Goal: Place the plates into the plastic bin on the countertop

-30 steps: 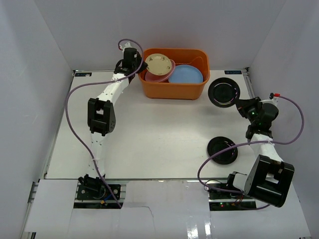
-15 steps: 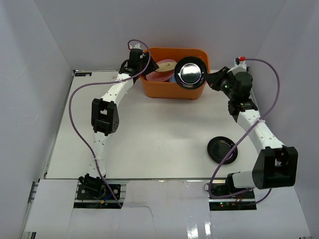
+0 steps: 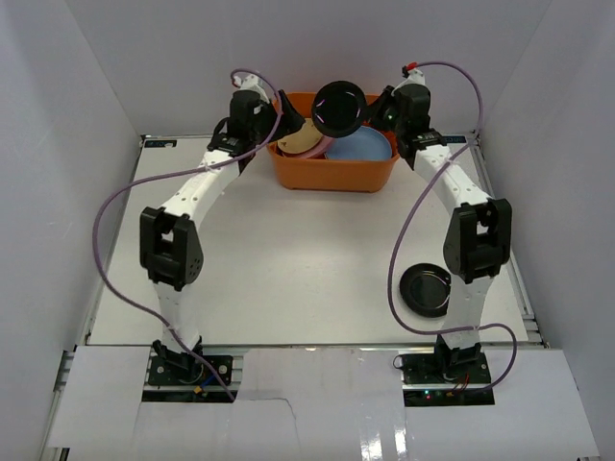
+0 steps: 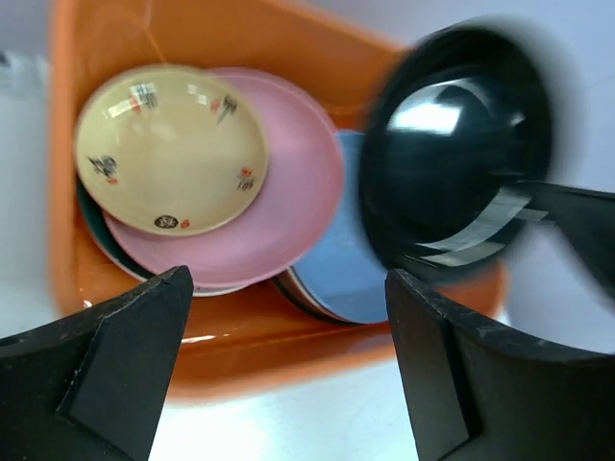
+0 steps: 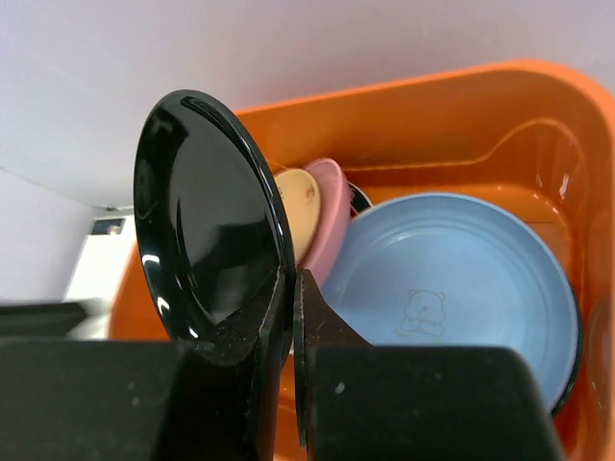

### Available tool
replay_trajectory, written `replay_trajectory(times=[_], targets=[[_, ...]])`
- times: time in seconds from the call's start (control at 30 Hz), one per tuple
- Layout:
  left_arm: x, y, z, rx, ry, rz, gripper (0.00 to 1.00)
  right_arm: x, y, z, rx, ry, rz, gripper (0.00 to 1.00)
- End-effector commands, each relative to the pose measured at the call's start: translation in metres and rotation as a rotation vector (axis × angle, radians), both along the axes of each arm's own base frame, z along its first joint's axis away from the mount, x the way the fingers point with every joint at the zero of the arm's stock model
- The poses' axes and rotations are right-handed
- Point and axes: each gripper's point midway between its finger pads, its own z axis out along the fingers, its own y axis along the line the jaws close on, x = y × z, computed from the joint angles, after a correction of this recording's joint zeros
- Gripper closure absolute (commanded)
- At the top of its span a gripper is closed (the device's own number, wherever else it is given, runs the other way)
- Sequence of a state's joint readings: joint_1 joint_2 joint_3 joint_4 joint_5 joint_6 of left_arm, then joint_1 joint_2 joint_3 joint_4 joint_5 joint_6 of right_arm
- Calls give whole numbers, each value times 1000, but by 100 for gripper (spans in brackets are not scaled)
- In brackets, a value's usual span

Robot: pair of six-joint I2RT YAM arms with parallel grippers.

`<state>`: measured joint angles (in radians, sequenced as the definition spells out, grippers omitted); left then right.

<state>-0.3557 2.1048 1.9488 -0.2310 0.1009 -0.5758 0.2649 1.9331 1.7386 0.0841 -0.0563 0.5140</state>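
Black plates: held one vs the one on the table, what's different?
1. The held black plate is pinched at its rim by the jaws of the right gripper; the table black plate is untouched.
2. The held black plate is tilted steeply, in the air over the plastic bin; the table black plate lies flat on the countertop.
Shared: both are round and glossy black.

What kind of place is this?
Probably a robot test booth, not a kitchen: plain white walls box in a white table, and two cabled robot arms are bolted at its near edge.
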Motion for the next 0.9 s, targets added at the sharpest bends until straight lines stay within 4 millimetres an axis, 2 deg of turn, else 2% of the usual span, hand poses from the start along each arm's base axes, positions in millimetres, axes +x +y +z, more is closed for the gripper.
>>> replay_trajectory(times=[0.0, 0.07, 0.1, 0.13, 0.17, 0.2, 0.23, 0.27, 0.3, 0.33, 0.4, 0.43, 0.53, 0.57, 0.6, 0.63, 0.67, 0.7, 0.73, 0.77, 0.8, 0.83, 0.87], targets=[[-43, 39, 141, -75, -316, 78, 8, 15, 20, 5, -21, -10, 7, 92], [-61, 39, 144, -101, -312, 66, 9, 20, 34, -13, -31, 17, 22, 92], [-76, 37, 138, -111, -291, 40, 10, 23, 37, -16, -32, 21, 20, 92], [-87, 27, 131, -119, -270, 9, 11, 25, 42, -12, -27, 9, 23, 92], [-96, 22, 122, -120, -247, -6, 12, 27, 48, -24, -36, 34, 31, 92], [-110, 17, 99, -105, -202, -20, 12, 30, 53, -23, -35, 26, 36, 92], [-124, 3, 84, -92, -174, -47, 13, 29, 56, -20, -40, 32, 42, 90], [-133, -3, 71, -83, -149, -60, 15, 29, 60, -27, -49, 48, 49, 87], [-143, -8, 57, -75, -121, -74, 15, 29, 62, -26, -53, 44, 52, 82], [-162, -19, 31, -59, -68, -110, 16, 28, 61, -22, -59, 39, 53, 67], [-180, -29, 7, -49, -15, -144, 16, 23, 59, -17, -65, 38, 53, 52], [-198, -39, -14, -28, 25, -176, 16, 18, 51, -6, -75, 22, 26, 47], [-225, -66, -46, -3, 99, -235, 16, 7, 37, 14, -82, -14, 5, 45], [-232, -75, -52, 4, 112, -255, 16, -6, 27, 26, -80, -22, -1, 45], [-246, -94, -58, 3, 130, -298, 16, -14, 20, 35, -79, -41, -9, 49], [-251, -108, -68, 12, 153, -325, 16, -32, 7, 66, -69, -97, -21, 53], [-254, -119, -73, 20, 161, -342, 16, -45, -1, 33, -93, -34, -17, 57], [-260, -130, -78, 27, 168, -364, 16, -57, -9, 38, -86, -58, -23, 65], [-271, -145, -82, 26, 181, -395, 16, -67, -17, 40, -76, -77, -29, 78], [-272, -157, -93, 35, 201, -415, 16, -92, -34, 67, -49, -131, -45, 84], [-279, -169, -99, 38, 209, -442, 17, -108, -41, 35, -57, -74, -40, 92], [-283, -177, -104, 36, 226, -458, 18, -133, -50, 60, -29, -139, -32, 92], [-283, -188, -116, 38, 244, -476, 19, -146, -52, 56, -26, -144, -17, 92]])
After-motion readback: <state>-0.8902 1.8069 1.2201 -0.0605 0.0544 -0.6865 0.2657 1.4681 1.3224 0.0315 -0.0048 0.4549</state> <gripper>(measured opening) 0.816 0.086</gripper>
